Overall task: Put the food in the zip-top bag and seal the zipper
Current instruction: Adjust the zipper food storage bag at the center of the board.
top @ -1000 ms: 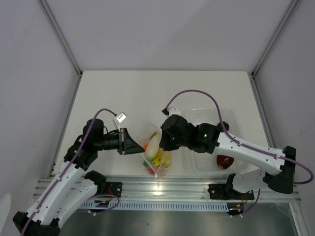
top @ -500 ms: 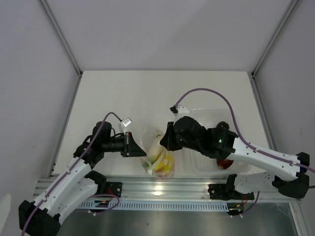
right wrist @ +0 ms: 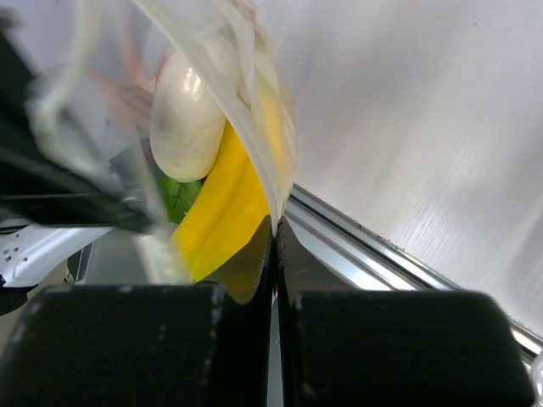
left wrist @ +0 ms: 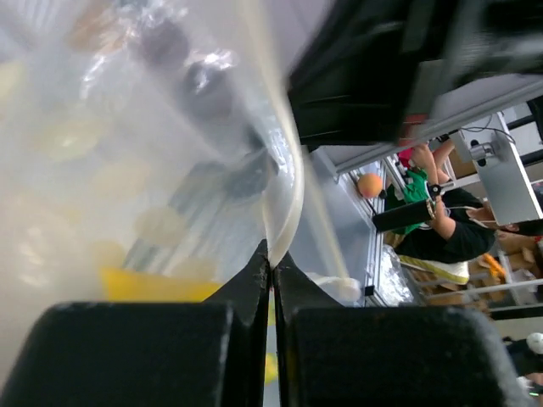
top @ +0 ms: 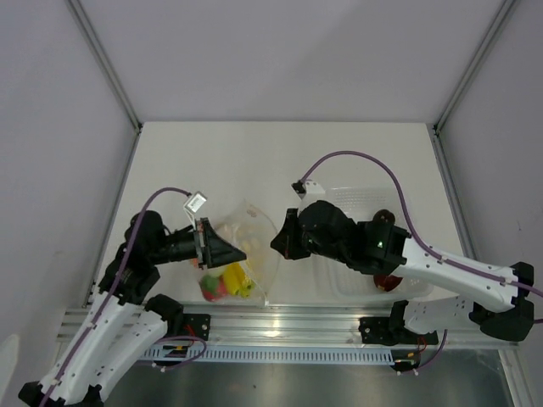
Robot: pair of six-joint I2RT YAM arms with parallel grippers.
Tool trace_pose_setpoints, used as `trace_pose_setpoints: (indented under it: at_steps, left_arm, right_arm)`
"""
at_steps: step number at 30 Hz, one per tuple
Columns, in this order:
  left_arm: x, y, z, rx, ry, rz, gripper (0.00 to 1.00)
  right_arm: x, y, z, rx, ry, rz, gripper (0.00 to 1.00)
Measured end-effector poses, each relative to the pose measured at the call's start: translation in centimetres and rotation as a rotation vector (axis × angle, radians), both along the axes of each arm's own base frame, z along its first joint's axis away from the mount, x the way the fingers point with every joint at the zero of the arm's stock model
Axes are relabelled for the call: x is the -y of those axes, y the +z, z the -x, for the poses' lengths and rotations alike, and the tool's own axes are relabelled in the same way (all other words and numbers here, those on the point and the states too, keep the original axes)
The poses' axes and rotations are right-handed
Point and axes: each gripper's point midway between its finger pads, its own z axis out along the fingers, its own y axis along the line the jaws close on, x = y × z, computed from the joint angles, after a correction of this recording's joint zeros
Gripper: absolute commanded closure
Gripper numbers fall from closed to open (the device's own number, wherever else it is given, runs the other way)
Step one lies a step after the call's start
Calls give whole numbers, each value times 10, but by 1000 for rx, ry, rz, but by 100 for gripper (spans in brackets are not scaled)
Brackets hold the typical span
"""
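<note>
The zip-top bag (top: 250,263) hangs stretched between both grippers, just above the table's near edge. My left gripper (top: 243,253) is shut on the bag's left edge; its tips (left wrist: 271,254) pinch a whitish strip, the zipper (left wrist: 284,212). My right gripper (top: 275,244) is shut on the opposite edge (right wrist: 276,222). Inside the bag lie food pieces: a yellow banana (right wrist: 221,203), a white oblong piece (right wrist: 187,110), something green (right wrist: 176,193) and a red piece (top: 212,288). Whether the zipper is pressed shut I cannot tell.
A clear ridged tray (top: 361,203) sits at the right under my right arm, and a red round fruit (top: 389,280) lies at its near end. The aluminium rail (top: 280,322) runs along the near edge right below the bag.
My left gripper has pulled back to the left, drawing the bag wider and leftward; the food inside has slid to the bag's lower left. The right gripper rose slightly.
</note>
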Motion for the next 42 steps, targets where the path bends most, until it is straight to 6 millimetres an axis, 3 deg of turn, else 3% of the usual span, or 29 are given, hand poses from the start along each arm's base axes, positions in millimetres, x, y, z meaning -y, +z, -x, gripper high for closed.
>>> trace_pose_setpoints:
  at_steps: [5,7,9,14,17,21,25,32,35,40,42]
  left_arm:
    - [4,-105,-12,-300,13,-145,99]
    - [2,-121,-10,-371,19,-182,99]
    - [2,-114,-9,-359,22,-179,100]
    - [0,-30,-8,-133,24,-82,100]
    - [-1,-7,-4,-40,19,-43,99]
    - [3,-41,-11,-124,11,-80,99]
    - [4,-78,-15,-239,15,-136,99]
    - [4,-77,-15,-228,14,-133,99]
    - [4,-77,-15,-224,13,-135,100]
    - [3,-76,-14,-210,13,-134,99]
    - [3,-75,-13,-204,12,-134,100]
  right_arm:
    - [-3,-28,-3,-35,-10,33,100]
    - [-5,-42,-6,-54,-15,68,100]
    - [-6,-47,-9,-59,-20,83,100]
    - [-9,-27,-4,-42,-7,54,100]
    - [-7,-13,-2,-22,-9,17,100]
    - [-1,-19,-5,-31,-27,28,98]
    - [5,-35,-7,-49,-45,83,86]
    - [18,-44,-12,-64,-84,133,44]
    - [28,-42,-13,-64,-97,145,35]
    - [53,-16,-13,-30,-144,141,5]
    - [67,2,-15,-6,-179,120,1]
